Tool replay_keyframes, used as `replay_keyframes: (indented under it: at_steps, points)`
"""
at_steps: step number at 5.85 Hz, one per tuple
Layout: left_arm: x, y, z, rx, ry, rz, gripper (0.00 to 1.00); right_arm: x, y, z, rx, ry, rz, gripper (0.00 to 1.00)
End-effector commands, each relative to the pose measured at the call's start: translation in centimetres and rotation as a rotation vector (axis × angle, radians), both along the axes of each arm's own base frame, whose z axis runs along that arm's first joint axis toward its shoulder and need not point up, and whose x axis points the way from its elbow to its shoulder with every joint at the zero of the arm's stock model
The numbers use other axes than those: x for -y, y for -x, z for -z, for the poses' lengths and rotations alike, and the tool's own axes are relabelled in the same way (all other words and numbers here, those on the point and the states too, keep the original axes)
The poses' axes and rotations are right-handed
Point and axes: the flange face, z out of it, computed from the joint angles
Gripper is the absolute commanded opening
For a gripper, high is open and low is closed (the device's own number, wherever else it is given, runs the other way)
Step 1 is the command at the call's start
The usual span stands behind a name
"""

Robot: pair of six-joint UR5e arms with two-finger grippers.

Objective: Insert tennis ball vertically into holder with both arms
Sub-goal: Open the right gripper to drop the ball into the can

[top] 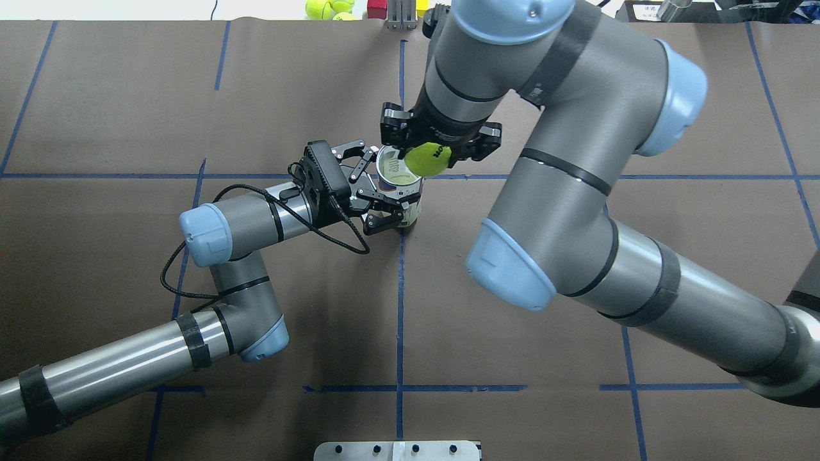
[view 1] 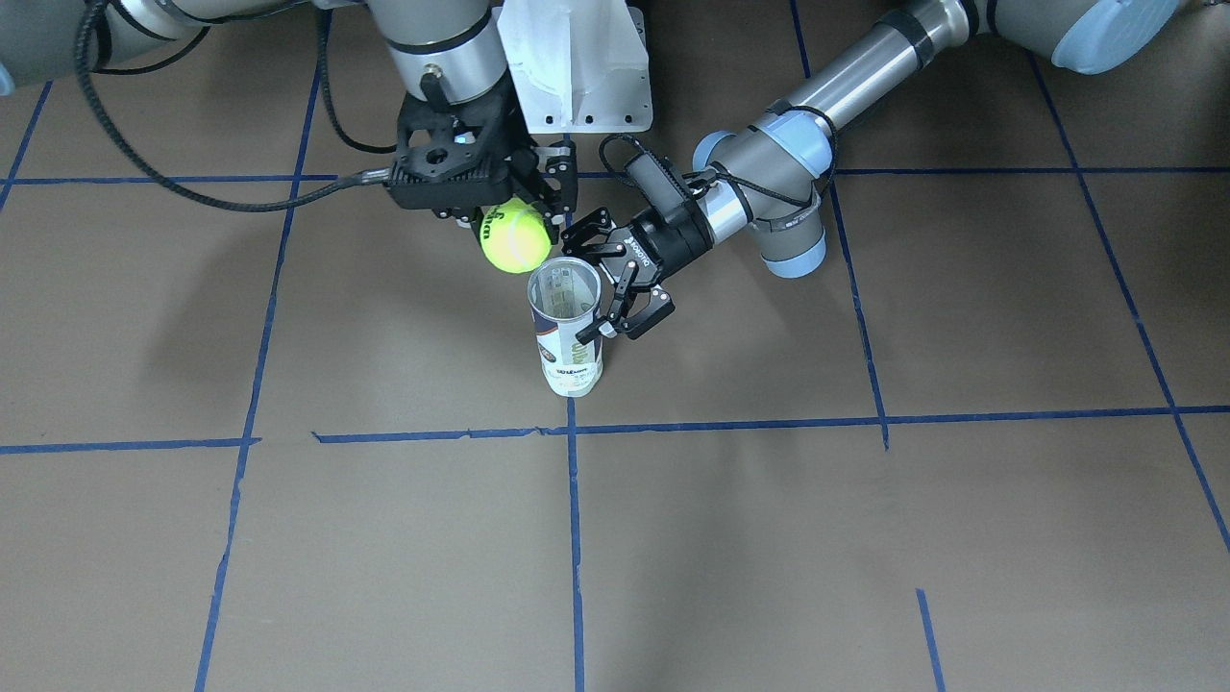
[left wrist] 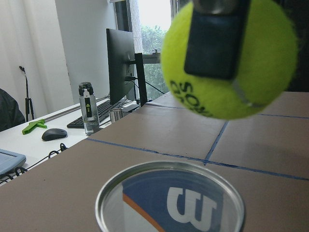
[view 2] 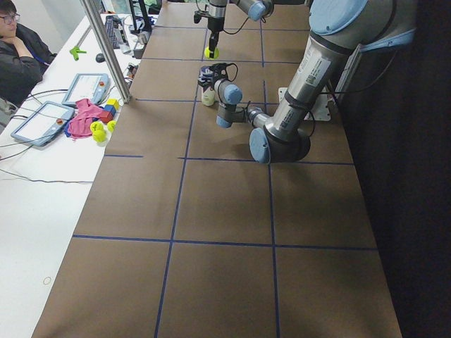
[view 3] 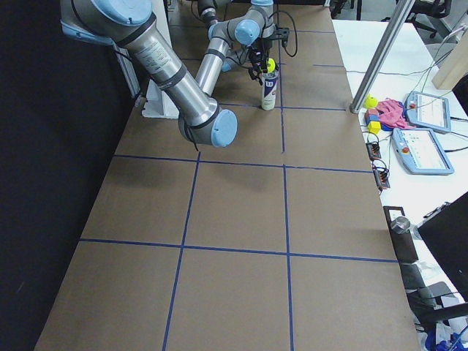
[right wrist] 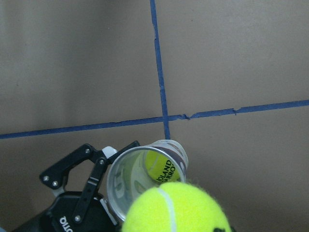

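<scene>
While the holder (view 1: 567,336) stands upright on the table (view 1: 865,538), a second ball (right wrist: 160,166) lying at its bottom, the left gripper (view 1: 588,284) is round its upper wall. Beyond it, the right gripper (view 1: 517,219) pinches the tennis ball (view 1: 515,240) above the mouth, off-centre. Step: alignment before insertion. The next move likely calls for centring over the rim, a straight descent, then release.

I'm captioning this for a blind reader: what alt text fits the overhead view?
The right claw holds a tennis ball above the open mouth of an upright can, which the left claw reaches round from the side. Brown table, blue tape grid.
</scene>
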Motion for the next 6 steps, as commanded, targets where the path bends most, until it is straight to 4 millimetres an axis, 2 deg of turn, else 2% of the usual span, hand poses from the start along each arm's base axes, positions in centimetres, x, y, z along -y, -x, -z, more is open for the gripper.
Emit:
replay_keyframes:
  at_steps: [1, 2, 3, 6]
  points:
    - [0.0, 0.0, 0.1, -0.003, 0.001, 0.004, 0.88, 0.8, 2.2, 1.0, -0.022, 0.011, -0.013, 0.06]
    - [0.0, 0.0, 0.2, -0.003, 0.001, 0.004, 0.88, 0.1, 3.3, 0.8, -0.040, -0.005, -0.017, 0.20]
    - [0.0, 0.0, 0.1, -0.004, 0.001, 0.006, 0.88, 0.0, 3.6, 0.7, -0.045, -0.007, -0.016, 0.99]
    - [0.0, 0.0, 0.0, -0.001, 0.003, 0.006, 0.88, 0.0, 3.6, 0.9, -0.042, -0.010, -0.012, 1.00]
